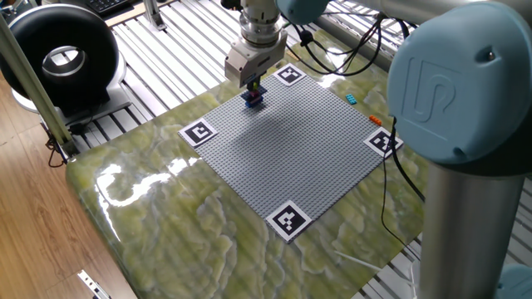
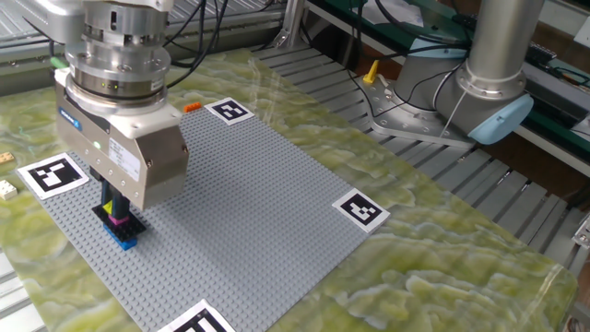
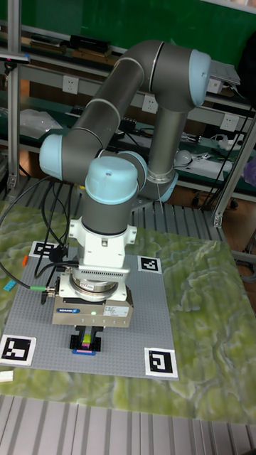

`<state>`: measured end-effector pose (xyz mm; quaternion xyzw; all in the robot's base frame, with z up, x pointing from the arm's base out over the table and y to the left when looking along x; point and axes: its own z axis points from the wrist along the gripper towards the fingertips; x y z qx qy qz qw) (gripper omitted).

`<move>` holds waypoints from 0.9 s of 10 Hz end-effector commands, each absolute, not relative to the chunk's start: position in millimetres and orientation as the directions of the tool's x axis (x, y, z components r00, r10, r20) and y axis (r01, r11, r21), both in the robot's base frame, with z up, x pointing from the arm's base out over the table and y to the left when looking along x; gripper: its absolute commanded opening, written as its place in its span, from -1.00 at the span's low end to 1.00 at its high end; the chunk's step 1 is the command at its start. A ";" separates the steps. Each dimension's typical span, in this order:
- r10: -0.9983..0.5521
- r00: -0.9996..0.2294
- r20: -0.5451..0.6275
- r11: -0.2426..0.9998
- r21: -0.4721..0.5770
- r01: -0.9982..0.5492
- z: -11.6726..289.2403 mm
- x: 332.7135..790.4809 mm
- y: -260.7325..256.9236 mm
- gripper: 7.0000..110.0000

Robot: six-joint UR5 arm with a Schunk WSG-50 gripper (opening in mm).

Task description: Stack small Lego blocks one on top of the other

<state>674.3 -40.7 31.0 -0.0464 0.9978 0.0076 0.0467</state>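
Note:
A small stack of Lego blocks (image 1: 254, 98) stands near the far corner of the grey baseplate (image 1: 291, 154). A dark blue brick (image 2: 124, 240) is at the bottom and a magenta brick (image 2: 117, 219) higher up. My gripper (image 2: 114, 208) points straight down over the stack. Its dark fingers (image 3: 75, 345) stand close on both sides of the yellow-green brick above the magenta one, so it looks shut on that brick. The gripper body sits above the stack.
Loose bricks lie off the plate: cyan (image 1: 352, 99), orange (image 1: 376, 120), tan (image 2: 7, 189). Black-and-white marker tags (image 1: 288, 219) sit at the plate's corners. A black round device (image 1: 58, 58) stands beyond the table's left edge.

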 end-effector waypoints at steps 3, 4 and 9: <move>-0.077 -0.994 -0.078 0.996 0.027 -0.079 30.2 670.7 -39.9 -1.00; -0.077 -0.994 -0.072 0.997 0.026 -0.079 30.0 669.2 -40.2 -1.00; -0.079 -0.996 -0.049 0.996 0.029 -0.081 28.3 665.1 -42.4 -1.00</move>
